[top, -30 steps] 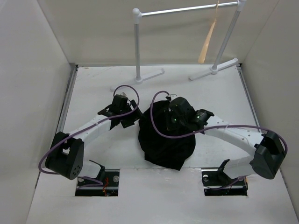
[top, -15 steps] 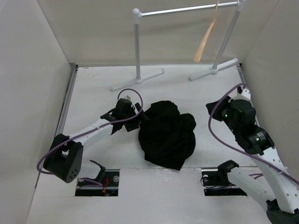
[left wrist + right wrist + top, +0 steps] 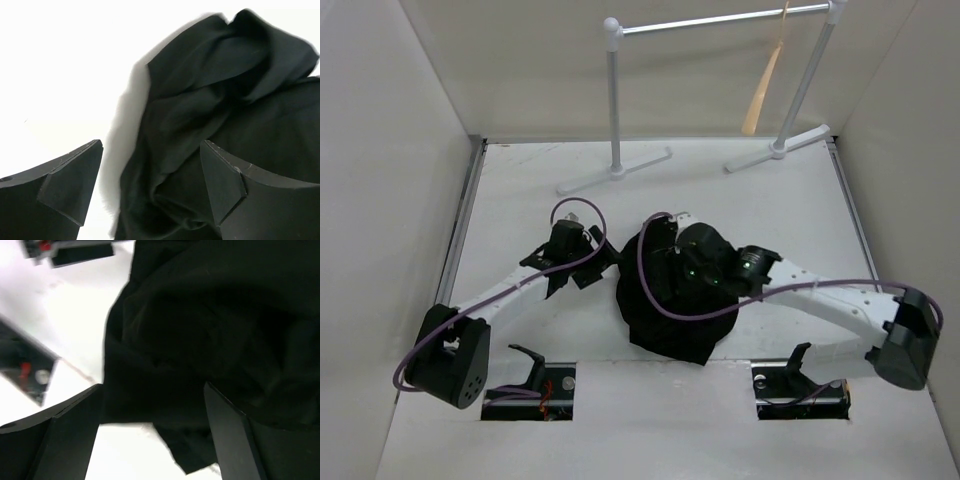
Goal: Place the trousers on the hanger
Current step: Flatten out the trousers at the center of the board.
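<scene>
The black trousers (image 3: 672,318) lie in a crumpled heap at the middle of the table. The tan wooden hanger (image 3: 761,95) hangs from the rail at the back right, far from both arms. My left gripper (image 3: 588,268) is open at the heap's left edge. In the left wrist view its fingers (image 3: 70,185) straddle folds of the trousers (image 3: 225,95) without closing on them. My right gripper (image 3: 672,262) hovers over the top of the heap. The right wrist view shows it open (image 3: 150,440) just above the trousers (image 3: 200,325), holding nothing.
A white-and-grey rail stand (image 3: 614,110) stands at the back with two feet on the table. White walls close in the left, right and back. Both arm bases sit in slots (image 3: 530,385) at the near edge.
The right arm swung out to the right, then came back over the trousers with its jaws now wide open. The left gripper drew back slightly toward the near edge.
</scene>
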Controlling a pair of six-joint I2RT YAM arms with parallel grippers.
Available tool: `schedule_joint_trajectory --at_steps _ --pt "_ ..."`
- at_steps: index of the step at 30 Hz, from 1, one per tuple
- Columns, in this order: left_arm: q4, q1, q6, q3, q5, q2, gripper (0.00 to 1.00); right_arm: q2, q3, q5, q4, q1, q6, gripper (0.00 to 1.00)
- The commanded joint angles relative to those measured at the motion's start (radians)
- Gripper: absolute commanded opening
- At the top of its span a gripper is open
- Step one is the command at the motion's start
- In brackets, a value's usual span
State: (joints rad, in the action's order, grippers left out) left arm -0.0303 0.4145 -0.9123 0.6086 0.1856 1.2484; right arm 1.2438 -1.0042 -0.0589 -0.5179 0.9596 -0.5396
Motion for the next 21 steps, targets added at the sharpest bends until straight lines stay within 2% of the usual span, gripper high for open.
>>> schedule_joint_trajectory --at_steps 1,4,5,6,9,10,11,15,21 --pt "0.01 0.008 -0.01 -0.035 0.0 -0.04 0.77 0.089 -0.1 -0.041 0.048 -0.006 0.09 0.87" --pt "-0.011 0.002 -0.01 -0.059 -0.003 -0.061 0.77 0.175 -0.146 -0.117 0.052 -0.04 0.116 0.86" --pt "-0.016 -0.001 -0.01 -0.069 -0.003 -0.067 0.77 0.198 -0.161 -0.139 0.045 -0.04 0.121 0.8" --pt "-0.017 -0.003 -0.01 -0.076 -0.003 -0.07 0.77 0.21 -0.169 -0.148 0.044 -0.043 0.125 0.73" --pt "-0.017 0.002 -0.01 -0.086 -0.003 -0.072 0.77 0.217 -0.18 -0.196 0.044 -0.042 0.112 0.29" --pt "-0.017 0.007 -0.01 -0.086 -0.003 -0.069 0.78 0.2 -0.174 -0.217 0.045 -0.043 0.093 0.19" --pt "-0.017 0.01 -0.01 -0.083 -0.005 -0.064 0.78 0.177 -0.168 -0.235 0.042 -0.046 0.072 0.14" --pt "-0.005 0.023 -0.011 -0.072 -0.006 -0.041 0.78 0.007 -0.094 -0.306 0.035 -0.097 -0.005 0.07" --pt "0.006 0.063 -0.011 -0.053 -0.006 -0.007 0.76 -0.315 0.036 -0.351 -0.057 -0.285 -0.143 0.07"
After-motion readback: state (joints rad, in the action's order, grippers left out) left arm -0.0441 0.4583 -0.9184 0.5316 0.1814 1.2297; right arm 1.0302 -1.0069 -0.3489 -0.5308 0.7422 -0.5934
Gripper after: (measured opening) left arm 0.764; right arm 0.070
